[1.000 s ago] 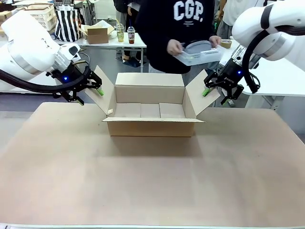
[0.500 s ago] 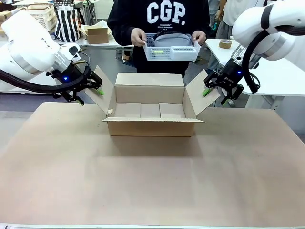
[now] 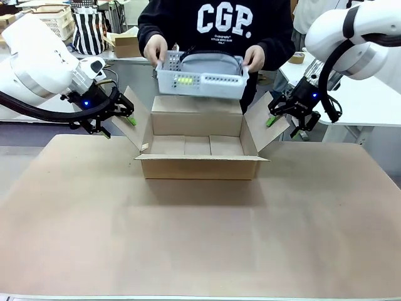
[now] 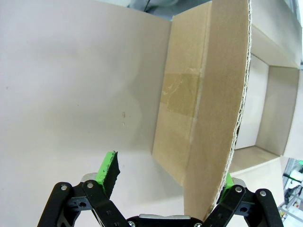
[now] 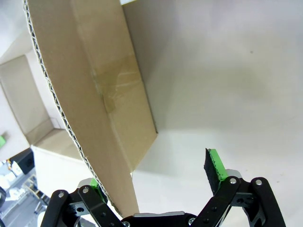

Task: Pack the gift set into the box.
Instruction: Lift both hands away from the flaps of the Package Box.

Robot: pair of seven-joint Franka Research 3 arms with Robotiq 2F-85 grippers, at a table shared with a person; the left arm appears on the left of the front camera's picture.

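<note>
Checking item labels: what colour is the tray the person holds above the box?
White, with perforated sides; the tray shows best in the front view.

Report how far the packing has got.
Done: the box stands open, side flaps spread beside the open left gripper and right gripper. In hand: a person holds the tray, grey pouch inside, above the box. Left: setting it in; nothing visible inside yet.

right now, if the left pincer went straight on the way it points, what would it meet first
Probably the carton's side flap, which stands between the open fingers of the left pincer; behind it, the carton's outer wall. Depth is unclear.
</note>
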